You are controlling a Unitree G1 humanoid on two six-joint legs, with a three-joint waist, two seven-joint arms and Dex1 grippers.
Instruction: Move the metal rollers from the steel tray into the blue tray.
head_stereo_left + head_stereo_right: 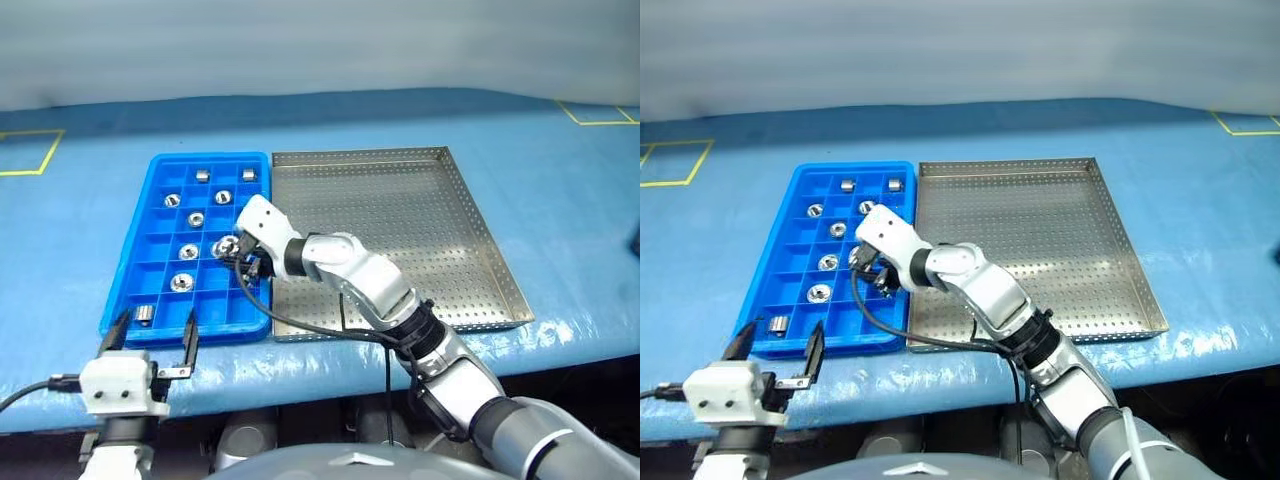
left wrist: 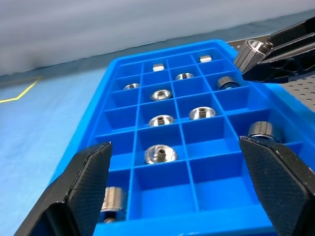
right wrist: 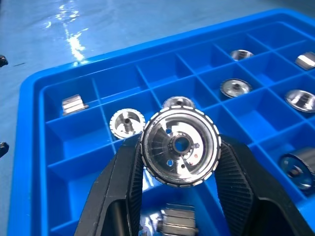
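1. I see my right gripper (image 3: 179,147) over the blue tray (image 1: 128,290), jaws clamped on one metal roller (image 3: 180,148), its shiny end face and centre hole turned toward the wrist camera.
2. That held roller hangs above the compartments near the tray's edge beside the steel tray (image 1: 470,250).
3. The other metal rollers (image 1: 188,252) sit in the blue tray, spread one to a compartment, some upright, some on their sides.
4. I see the steel tray's perforated floor bare, touching or just beside the blue tray on the blue surface (image 1: 80,220).
5. My left gripper (image 1: 153,335) hangs at the blue tray's near edge, jaws spread wide, holding nothing.
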